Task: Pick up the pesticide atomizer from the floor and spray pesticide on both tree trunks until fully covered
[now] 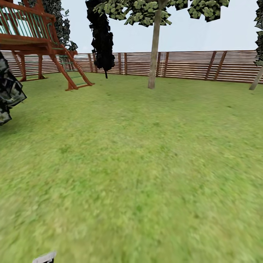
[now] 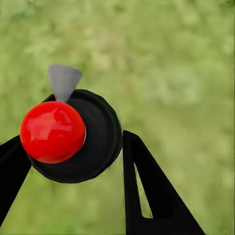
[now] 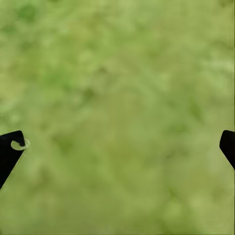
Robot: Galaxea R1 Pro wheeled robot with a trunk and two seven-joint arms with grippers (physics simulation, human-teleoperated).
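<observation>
The pesticide atomizer (image 2: 93, 142), a dark round bottle with a red ball (image 2: 53, 131) and a grey nozzle, sits between the black fingers (image 2: 147, 191) of my left gripper (image 2: 73, 139), which is shut on it above grass. My right gripper (image 3: 121, 142) is open over bare lawn, with nothing between its fingertips. Across the garden lawn (image 1: 138, 164), a tree with a tall pale trunk (image 1: 155, 54) stands in front of the fence. A second pale trunk (image 1: 255, 79) leans in at the far right edge. No pesticide specks are visible on the bark.
A brown slat fence (image 1: 190, 65) runs along the back. A red-brown wooden play tower with a ladder (image 1: 44, 44) stands at the back left, a black conifer (image 1: 101, 36) beside it. A dark shrub (image 1: 9, 91) juts in at the left edge.
</observation>
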